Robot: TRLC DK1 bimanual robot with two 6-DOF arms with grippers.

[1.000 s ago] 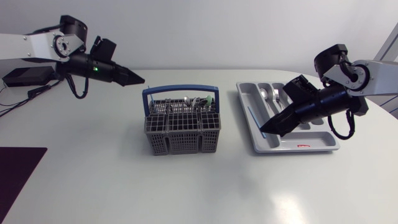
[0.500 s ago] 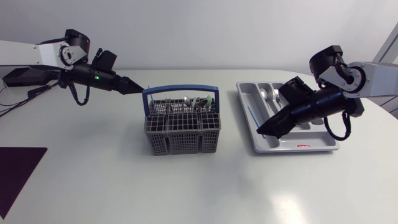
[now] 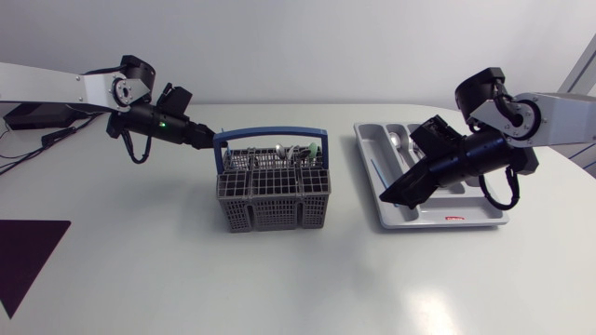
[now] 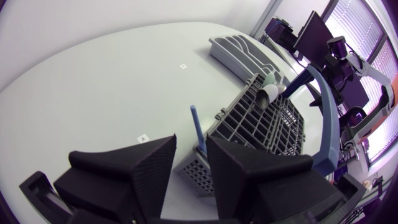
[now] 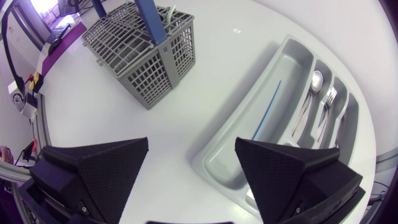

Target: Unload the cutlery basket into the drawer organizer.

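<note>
— Where is the cutlery basket [image 3: 273,186] sitting relative to the left hand [image 3: 207,142]?
— It is standing mid-worktop [image 3: 140,261]. The left hand is hovering just beside the nearer end of its blue handle [image 3: 270,137], apart from it. In the left wrist view a blue stick standing in the basket is showing ahead of the narrow gap between the slightly parted fingers.
— What is differing from a second ago?
— The left hand has been sinking and closing in on the handle. The right hand [image 3: 389,197] has been edging a little toward the basket.
— And the right arm's pose?
— It is slanting down over the near corner of the drawer organizer [image 3: 466,212], with its fingers spread wide and gripping nothing. A blue stick [image 5: 268,115], a spoon [image 5: 314,84] and a fork [image 5: 328,99] are lying in the organizer.
</note>
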